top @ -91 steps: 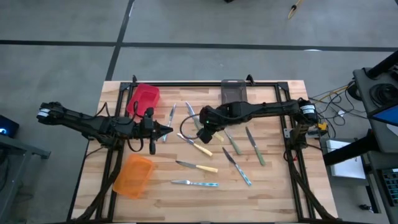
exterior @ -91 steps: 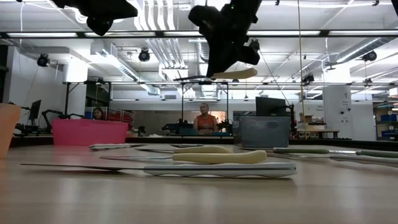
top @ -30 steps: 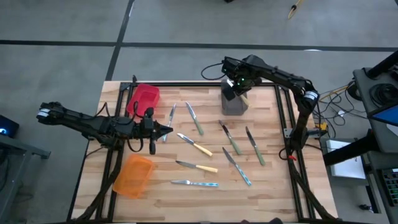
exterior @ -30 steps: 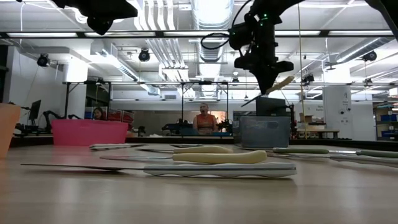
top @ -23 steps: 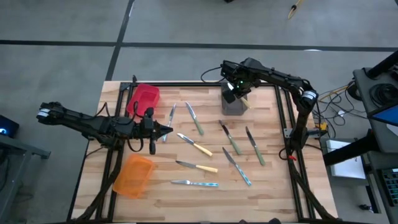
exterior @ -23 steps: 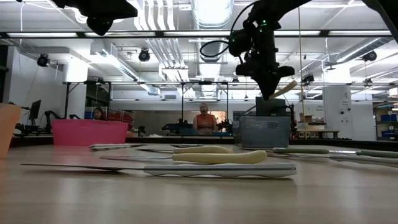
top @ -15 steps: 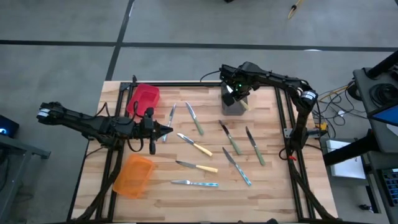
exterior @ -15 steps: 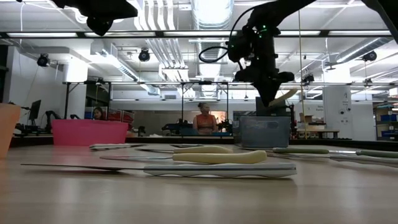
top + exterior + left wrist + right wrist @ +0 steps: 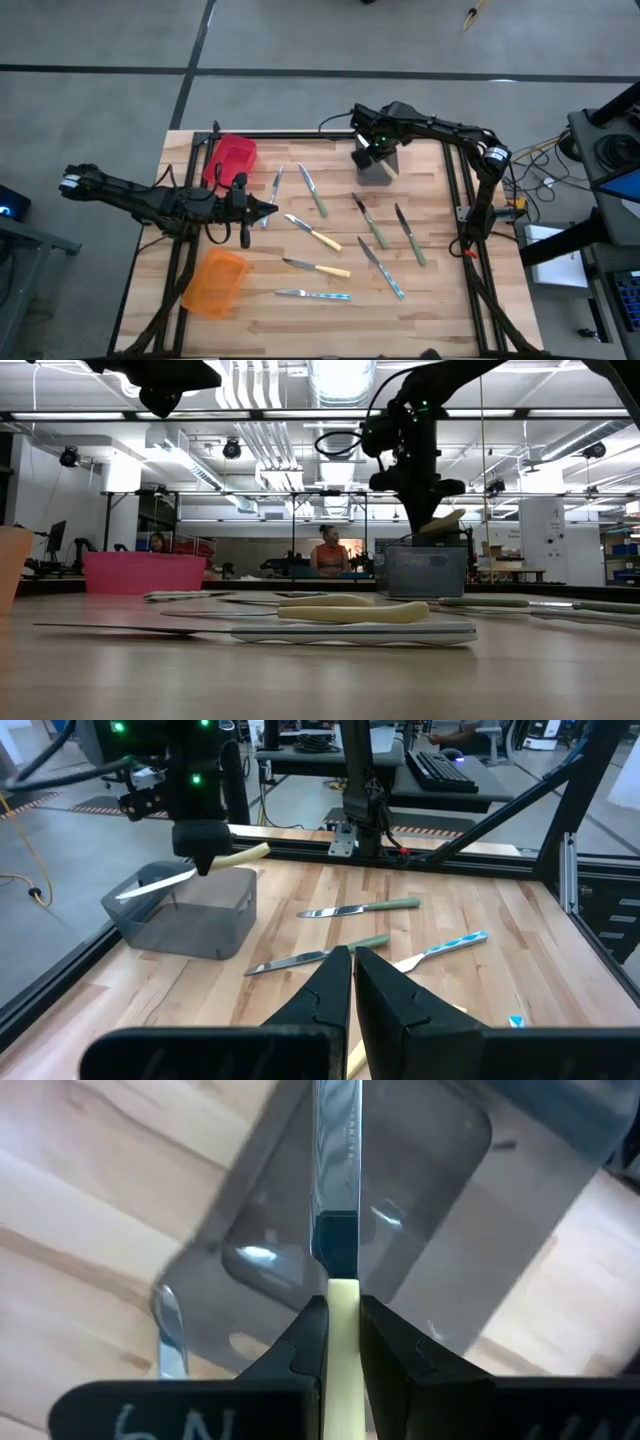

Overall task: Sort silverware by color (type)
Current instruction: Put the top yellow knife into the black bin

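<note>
Right wrist view: right gripper point(image 9: 338, 1312) has its fingers point(image 9: 303, 1342) clamped narrow on the yellow handle of 1 knife, the yellow-handled knife point(image 9: 338, 1190), blade pointing out over the grey bin point(image 9: 460, 1200). Bin looks empty apart from reflections. Holding by the handle keeps the blade end free to tip in first, my read.

High view: right gripper point(image 9: 368, 152) sits over the grey bin point(image 9: 378, 168) at roughly 1 o'clock on the tabletop point(image 9: 440, 290). Low view shows the knife point(image 9: 441, 521) tilted, just above the bin rim point(image 9: 425, 570), not yet inside.

Left gripper point(image 9: 268, 209) parked at 9 o'clock, fingers fully closed, holding nothing; left wrist view confirms the 2 fingers point(image 9: 330, 985) meet.

Remaining silverware point(image 9: 345, 235) lies loose mid-tabletop: I count 8, green, yellow and light-blue handles mixed. Red bin point(image 9: 231, 160) at 11 o'clock, orange bin point(image 9: 214, 283) at 7 o'clock.

Judgement: drop-off step for yellow; sorting is early, most pieces unsorted.
</note>
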Available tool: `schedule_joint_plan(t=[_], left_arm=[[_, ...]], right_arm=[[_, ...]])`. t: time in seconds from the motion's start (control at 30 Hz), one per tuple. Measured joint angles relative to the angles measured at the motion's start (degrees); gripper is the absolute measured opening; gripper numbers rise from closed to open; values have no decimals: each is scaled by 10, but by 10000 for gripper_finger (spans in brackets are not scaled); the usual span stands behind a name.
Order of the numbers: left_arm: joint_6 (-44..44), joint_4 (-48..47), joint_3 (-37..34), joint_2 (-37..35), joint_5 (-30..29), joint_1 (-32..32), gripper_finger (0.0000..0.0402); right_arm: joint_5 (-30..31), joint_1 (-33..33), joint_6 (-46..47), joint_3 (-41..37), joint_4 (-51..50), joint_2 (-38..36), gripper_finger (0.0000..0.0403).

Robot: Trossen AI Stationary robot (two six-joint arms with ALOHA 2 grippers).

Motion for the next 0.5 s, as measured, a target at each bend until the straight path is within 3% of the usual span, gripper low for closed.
schedule_joint_plan(t=[0.5], left_arm=[[0, 0, 0, 0, 0, 0, 0]], right_arm=[[17, 0, 0, 0, 20, 33, 29]])
